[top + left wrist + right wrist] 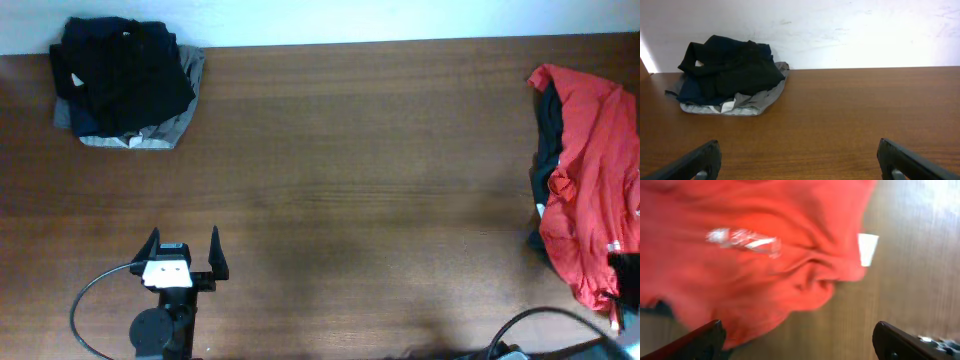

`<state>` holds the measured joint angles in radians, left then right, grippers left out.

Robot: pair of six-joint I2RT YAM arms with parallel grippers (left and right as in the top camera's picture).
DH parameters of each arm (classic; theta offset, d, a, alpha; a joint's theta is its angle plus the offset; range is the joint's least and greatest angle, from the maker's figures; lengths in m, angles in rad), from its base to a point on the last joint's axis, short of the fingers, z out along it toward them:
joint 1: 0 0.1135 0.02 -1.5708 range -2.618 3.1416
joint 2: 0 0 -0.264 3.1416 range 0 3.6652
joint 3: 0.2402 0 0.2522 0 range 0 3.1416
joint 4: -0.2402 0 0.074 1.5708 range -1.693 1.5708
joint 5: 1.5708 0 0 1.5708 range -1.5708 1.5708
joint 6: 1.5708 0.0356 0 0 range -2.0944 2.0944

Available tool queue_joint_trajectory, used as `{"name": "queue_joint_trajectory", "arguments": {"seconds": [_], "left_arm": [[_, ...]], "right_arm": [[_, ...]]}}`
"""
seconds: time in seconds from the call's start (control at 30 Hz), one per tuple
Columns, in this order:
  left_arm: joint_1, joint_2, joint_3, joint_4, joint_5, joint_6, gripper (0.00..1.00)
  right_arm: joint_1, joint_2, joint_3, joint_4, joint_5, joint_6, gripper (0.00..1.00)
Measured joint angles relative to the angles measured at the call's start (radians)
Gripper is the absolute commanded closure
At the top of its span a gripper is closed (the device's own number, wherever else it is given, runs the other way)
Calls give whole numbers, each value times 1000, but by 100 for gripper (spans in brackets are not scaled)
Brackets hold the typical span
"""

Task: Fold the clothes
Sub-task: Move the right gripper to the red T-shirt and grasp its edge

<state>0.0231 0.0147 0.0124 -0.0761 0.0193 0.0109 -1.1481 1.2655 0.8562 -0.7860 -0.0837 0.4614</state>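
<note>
The left gripper (183, 240) is released, its fingers spread wide and holding nothing, above bare wood near the desk's (350, 150) robot-side edge, left of centre. The right gripper (797, 335) is also released, fingers wide apart, over the red-orange T-shirt (590, 190) by the near right corner; whether it touches the cloth cannot be told. The T-shirt lies crumpled along the right edge, with white lettering (745, 240) and a white tag (867, 249) showing and dark fabric along its left side. In the far left corner sits a pile of dark clothes (125, 85), black on top of navy and grey.
</note>
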Motion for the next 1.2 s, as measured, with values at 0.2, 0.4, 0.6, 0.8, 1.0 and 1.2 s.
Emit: {"name": "queue_joint_trajectory", "arguments": {"seconds": [0.2, 0.4, 0.6, 0.8, 1.0, 1.2], "left_arm": [[0, 0, 0, 0, 0, 0, 1], [0, 0, 0, 0, 0, 0, 1], [0, 0, 0, 0, 0, 0, 1], [0, 0, 0, 0, 0, 0, 1], [0, 0, 0, 0, 0, 0, 1], [0, 0, 0, 0, 0, 0, 1]], "right_arm": [[-114, 51, 0, -23, -6, 45, 1], [-132, 103, 0, -2, -13, 71, 1], [-132, 193, 0, 71, -56, 85, 1], [-132, 282, 0, 126, -106, 89, 2], [-132, 345, 0, 150, -121, 91, 15], [-132, 356, 0, 164, -126, 89, 39]]}}
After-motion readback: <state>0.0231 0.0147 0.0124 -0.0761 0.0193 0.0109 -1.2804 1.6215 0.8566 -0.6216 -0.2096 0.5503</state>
